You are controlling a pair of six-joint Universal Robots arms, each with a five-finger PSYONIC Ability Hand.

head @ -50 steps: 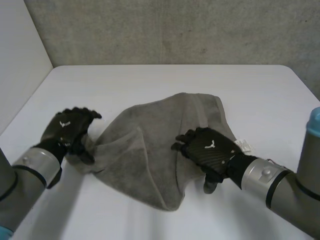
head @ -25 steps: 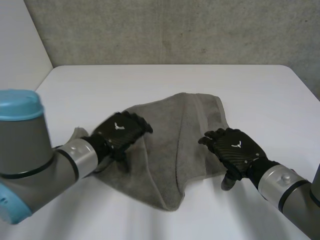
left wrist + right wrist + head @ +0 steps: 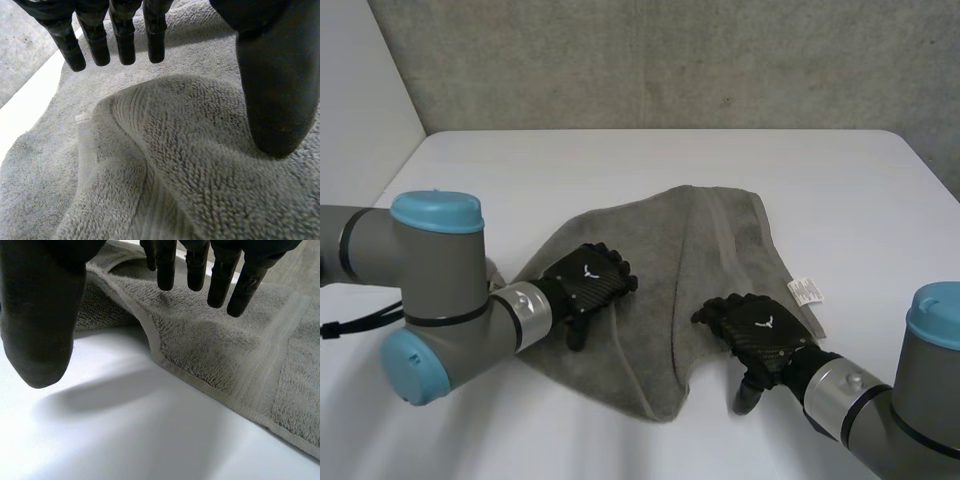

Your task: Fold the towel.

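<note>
Grey terry towel lies rumpled at the middle of the table. On its left part the left hand rests spread and empty, a raised fold under its palm. Open wide too, the right hand straddles the near hem, fingers over cloth, thumb over bare table: likely best placed to pinch that edge.

The towel is grey terry cloth, looped and rough, with a flatter woven band and a hemmed edge. The surface is smooth, matt white. The left robot hand and the right robot hand are matt black. The wall is rough, speckled grey.
</note>
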